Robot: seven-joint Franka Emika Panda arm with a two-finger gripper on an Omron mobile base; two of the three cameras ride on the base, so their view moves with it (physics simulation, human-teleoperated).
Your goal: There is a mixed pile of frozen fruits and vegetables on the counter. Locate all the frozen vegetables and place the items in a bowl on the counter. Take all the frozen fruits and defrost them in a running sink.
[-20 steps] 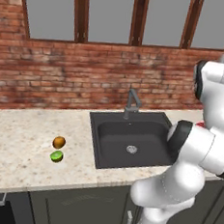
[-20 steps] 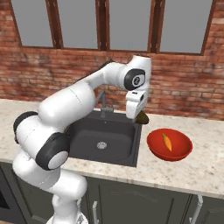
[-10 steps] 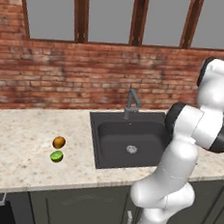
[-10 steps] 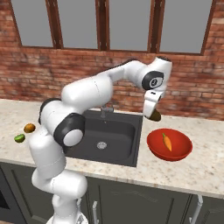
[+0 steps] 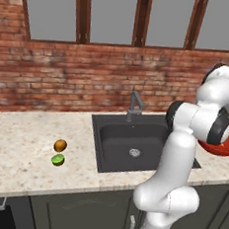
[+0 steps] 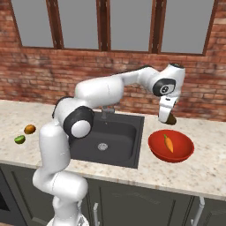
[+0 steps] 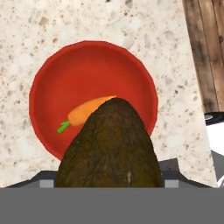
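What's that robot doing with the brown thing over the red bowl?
The robot's gripper is holding a dark olive-brown, avocado-like item in the air above the red bowl on the counter. A carrot already lies in that bowl. Over on the other side of the sink, an orange-brown ball and a green lime-like piece sit on the counter, not yet picked up.

Setting was a home kitchen: dark sink (image 5: 133, 145) with faucet (image 5: 134, 104) at frame centre, speckled counter (image 5: 18, 152) over dark cabinets (image 5: 82, 215) (brick wall (image 5: 65, 77), windows (image 5: 111, 14) above).
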